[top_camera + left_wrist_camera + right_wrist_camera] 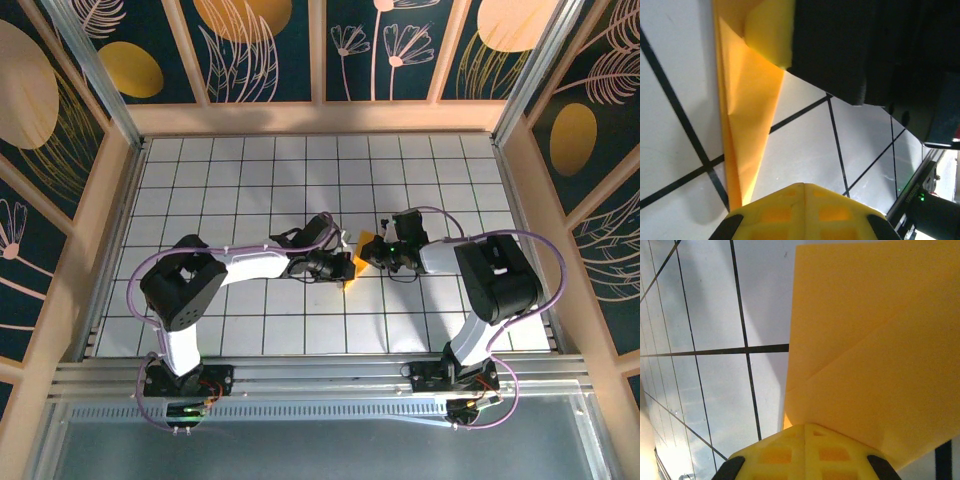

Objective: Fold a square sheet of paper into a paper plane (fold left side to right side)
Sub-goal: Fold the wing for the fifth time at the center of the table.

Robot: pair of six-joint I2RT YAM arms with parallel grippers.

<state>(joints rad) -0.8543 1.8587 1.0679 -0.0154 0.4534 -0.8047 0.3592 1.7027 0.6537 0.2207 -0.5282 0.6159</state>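
Note:
The orange-yellow sheet of paper (pixel 354 266) lies mid-table between both grippers, folded into a narrow pointed shape. In the left wrist view the paper (pixel 745 115) tapers down to a point beside my left gripper (pixel 804 187), whose yellow fingers are shut with nothing between them. A yellow fingertip (pixel 771 35) of the right gripper rests on the paper's wide end. In the right wrist view layered flaps of the paper (pixel 875 350) lie just beyond my shut right gripper (pixel 805 426), with the paper's edge touching its tips. From above, the left gripper (pixel 340 266) and right gripper (pixel 378 250) nearly meet over the paper.
The white tiled table (pixel 250 190) is boxed in by wooden frame walls (pixel 110 190) on the left, back and right. A metal rail (pixel 320 375) runs along the near edge by the arm bases. The right arm's black body (pixel 865 45) hangs close above the paper.

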